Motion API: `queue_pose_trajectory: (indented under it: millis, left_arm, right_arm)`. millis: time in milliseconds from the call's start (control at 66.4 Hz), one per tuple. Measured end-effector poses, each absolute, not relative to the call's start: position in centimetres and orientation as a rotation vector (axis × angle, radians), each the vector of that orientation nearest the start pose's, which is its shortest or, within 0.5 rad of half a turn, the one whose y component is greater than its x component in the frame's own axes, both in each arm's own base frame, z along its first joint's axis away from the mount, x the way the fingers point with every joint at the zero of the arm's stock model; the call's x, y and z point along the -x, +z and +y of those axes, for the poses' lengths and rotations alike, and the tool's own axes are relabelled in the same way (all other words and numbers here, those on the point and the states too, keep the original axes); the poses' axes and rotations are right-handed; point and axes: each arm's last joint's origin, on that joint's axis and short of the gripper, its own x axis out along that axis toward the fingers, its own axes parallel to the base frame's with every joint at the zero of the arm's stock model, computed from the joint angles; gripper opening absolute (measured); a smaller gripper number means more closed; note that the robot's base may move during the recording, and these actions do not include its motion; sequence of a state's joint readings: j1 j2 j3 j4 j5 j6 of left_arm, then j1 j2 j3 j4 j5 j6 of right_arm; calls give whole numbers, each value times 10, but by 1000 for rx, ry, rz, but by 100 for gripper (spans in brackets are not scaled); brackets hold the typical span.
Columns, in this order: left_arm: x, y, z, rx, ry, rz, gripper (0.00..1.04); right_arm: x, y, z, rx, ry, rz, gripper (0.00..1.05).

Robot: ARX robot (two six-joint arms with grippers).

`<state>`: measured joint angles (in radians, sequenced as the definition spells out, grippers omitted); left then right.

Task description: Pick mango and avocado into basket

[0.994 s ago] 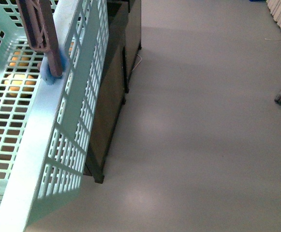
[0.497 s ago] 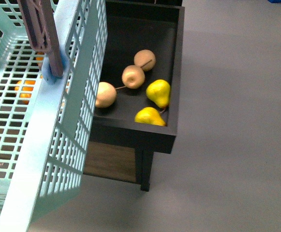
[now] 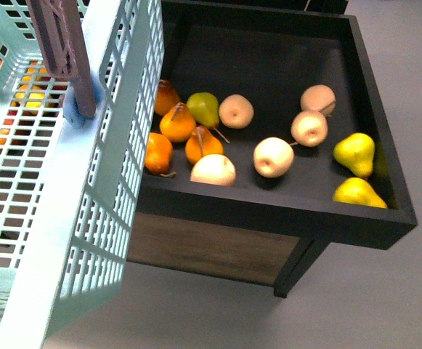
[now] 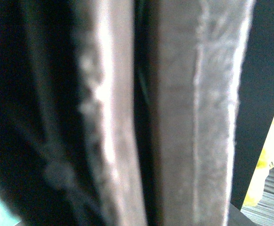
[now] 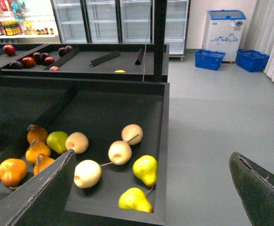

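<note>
Right wrist view: right pincer (image 5: 153, 156) spread toward the pear bin (image 5: 161, 141), mangoes partly seen at the left edge, avocado unseen; left pincer's state untellable.

No text, number or brand can be read in any view. In the right wrist view a blue mountain-like mark is seen on the front of the white freezer (image 5: 226, 35), but no lettering on it can be made out. Coloured labels are carried by the bottles (image 5: 4, 29) on the lit shelf far behind, and they are too small to be read. The left wrist view is blurred, and nothing written can be told from it. No writing is shown in the front view.
</note>
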<state>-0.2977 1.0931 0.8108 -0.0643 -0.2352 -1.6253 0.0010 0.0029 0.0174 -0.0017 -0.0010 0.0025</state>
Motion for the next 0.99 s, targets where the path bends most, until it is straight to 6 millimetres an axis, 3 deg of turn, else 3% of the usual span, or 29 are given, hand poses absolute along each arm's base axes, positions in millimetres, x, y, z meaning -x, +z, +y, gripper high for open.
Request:
queue_pose_trajectory:
  millis: [994]
  left_arm:
    - [-232,295,-64,1518,224,302,26]
  right_arm:
    - [-97,169,0,-3,-2,-14,96]
